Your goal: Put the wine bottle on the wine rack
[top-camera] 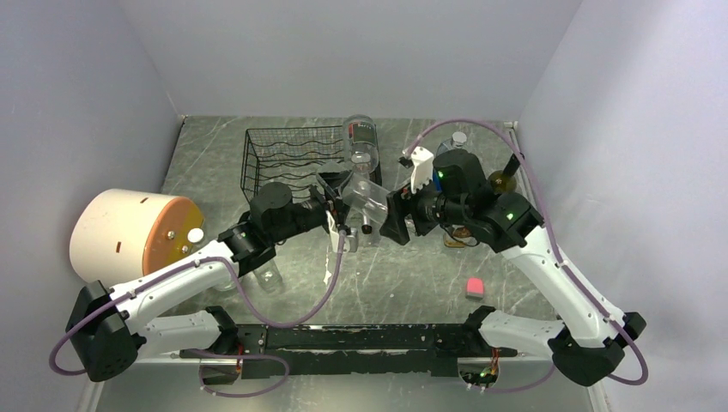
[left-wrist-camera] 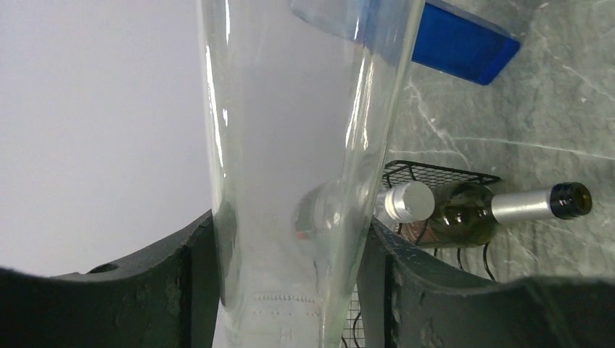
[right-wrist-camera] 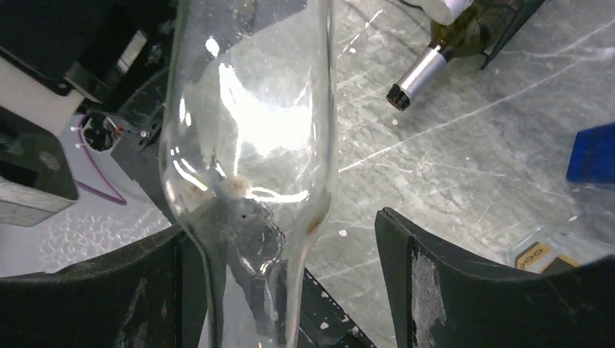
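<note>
Left gripper [left-wrist-camera: 290, 275] clamps the wine bottle [left-wrist-camera: 283, 145], right gripper [right-wrist-camera: 279, 246] gapes around it (brushing one side, I think): draw the right straight back before heading for the wine rack [top-camera: 275, 159].

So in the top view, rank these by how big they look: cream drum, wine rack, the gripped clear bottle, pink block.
1. Cream drum, largest, though it sits nearer the camera than the rack.
2. Wine rack.
3. Clear bottle, only partly visible.
4. Pink block, clearly smallest.
</note>
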`<control>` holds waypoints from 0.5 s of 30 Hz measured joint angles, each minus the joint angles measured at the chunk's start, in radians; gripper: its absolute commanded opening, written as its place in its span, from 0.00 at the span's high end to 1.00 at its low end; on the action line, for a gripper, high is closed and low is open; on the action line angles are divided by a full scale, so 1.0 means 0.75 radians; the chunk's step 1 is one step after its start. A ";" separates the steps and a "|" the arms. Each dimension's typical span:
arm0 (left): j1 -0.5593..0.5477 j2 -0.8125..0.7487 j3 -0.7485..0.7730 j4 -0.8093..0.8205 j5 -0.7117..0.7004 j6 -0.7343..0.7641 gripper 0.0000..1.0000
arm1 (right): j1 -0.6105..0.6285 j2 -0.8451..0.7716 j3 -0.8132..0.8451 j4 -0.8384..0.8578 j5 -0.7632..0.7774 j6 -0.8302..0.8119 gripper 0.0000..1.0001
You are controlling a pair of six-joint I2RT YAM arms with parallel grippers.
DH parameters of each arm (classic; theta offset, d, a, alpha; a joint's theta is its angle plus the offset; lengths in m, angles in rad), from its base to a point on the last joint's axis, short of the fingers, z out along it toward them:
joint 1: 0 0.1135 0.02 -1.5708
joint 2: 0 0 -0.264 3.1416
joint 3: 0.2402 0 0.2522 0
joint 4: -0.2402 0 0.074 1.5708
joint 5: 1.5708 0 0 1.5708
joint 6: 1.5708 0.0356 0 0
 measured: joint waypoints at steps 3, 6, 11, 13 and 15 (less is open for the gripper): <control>-0.006 0.001 -0.001 -0.031 -0.007 0.013 0.93 | 0.000 -0.031 -0.096 0.063 -0.001 0.001 0.21; -0.009 0.001 -0.001 -0.033 -0.025 0.030 0.93 | 0.000 -0.037 -0.119 0.111 -0.007 -0.001 0.20; -0.010 0.001 -0.001 -0.039 -0.079 0.073 0.93 | 0.000 -0.006 -0.104 0.140 -0.011 -0.026 0.16; -0.012 0.001 -0.001 -0.040 -0.106 0.096 0.93 | 0.000 0.013 -0.086 0.140 -0.011 -0.039 0.15; -0.015 0.002 -0.001 -0.040 -0.131 0.118 0.93 | -0.001 0.028 -0.068 0.140 -0.010 -0.052 0.15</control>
